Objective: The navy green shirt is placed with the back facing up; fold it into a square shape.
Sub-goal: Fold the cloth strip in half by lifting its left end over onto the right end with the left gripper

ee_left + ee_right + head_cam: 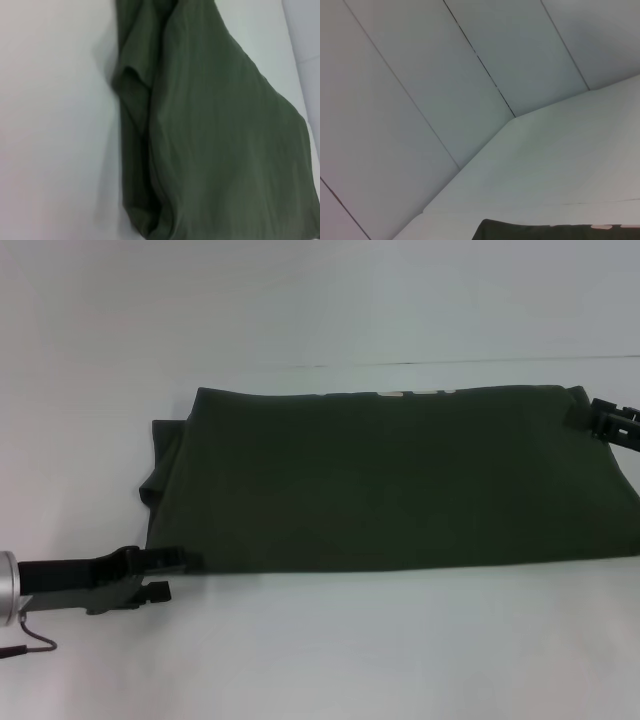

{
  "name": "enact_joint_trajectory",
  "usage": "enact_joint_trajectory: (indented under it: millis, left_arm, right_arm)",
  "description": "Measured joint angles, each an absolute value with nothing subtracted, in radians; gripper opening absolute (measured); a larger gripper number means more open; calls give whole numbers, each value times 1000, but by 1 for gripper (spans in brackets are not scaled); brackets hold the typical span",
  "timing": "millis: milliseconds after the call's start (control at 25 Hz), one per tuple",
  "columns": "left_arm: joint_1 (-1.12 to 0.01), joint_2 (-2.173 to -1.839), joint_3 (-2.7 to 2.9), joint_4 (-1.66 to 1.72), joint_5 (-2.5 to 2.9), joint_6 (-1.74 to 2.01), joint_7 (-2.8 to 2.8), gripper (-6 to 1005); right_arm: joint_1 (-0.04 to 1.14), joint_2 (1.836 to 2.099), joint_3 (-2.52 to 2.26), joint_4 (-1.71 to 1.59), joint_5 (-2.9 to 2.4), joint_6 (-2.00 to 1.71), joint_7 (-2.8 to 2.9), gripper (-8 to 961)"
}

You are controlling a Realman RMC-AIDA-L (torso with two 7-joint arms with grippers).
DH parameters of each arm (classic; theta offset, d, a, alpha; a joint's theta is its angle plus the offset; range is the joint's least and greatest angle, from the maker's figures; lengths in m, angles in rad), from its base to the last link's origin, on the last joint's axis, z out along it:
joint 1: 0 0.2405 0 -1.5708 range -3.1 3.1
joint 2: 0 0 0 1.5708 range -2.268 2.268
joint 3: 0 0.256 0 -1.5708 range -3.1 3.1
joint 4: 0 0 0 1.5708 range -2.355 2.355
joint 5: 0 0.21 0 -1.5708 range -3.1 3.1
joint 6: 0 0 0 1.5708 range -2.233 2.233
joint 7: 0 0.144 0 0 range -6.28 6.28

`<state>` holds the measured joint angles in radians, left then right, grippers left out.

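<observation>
Across the middle of the white table lies the navy green shirt, already folded into a long flat band that runs from the robot's left to the right edge of the head view, with a sleeve or spare flap poking out at its left end; I judge the lengthwise folds done and the crosswise fold, the one that would shorten this band to a square, not yet made. The left gripper sits at the near left corner of the band, its jaws parted, one finger at the cloth's edge and the other just below on the table, gripping nothing that I can see. The right gripper is at the far right corner, raised above the fabric, but whether it is clenched on the cloth I cannot tell. The left wrist view shows the layered edges and soft wrinkles at the shirt's left end, which the head view flattens; the right wrist view shows mostly wall panels and table, with only a dark strip of shirt at its border
</observation>
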<state>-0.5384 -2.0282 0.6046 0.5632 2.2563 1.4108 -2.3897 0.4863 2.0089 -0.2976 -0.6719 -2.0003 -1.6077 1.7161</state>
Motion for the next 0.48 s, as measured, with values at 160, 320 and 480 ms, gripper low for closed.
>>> enact_joint_trajectory:
  millis: [160,320,480]
  left_arm:
    - [-538,-2026,601,563,2256,1402,-2417,848]
    - [-539,-2024,601,563,2256,1396,-2442,847]
    - [-539,-2023,602,563,2256,1387,-2454,847]
  right_arm:
    - [486,2008,-298,-672,-2000,-1608,1716,899]
    - [486,2008,-298,-672,-2000,-1608,1717,899]
    - [486,2008,-299,-672,-2000,-1607,1716,900]
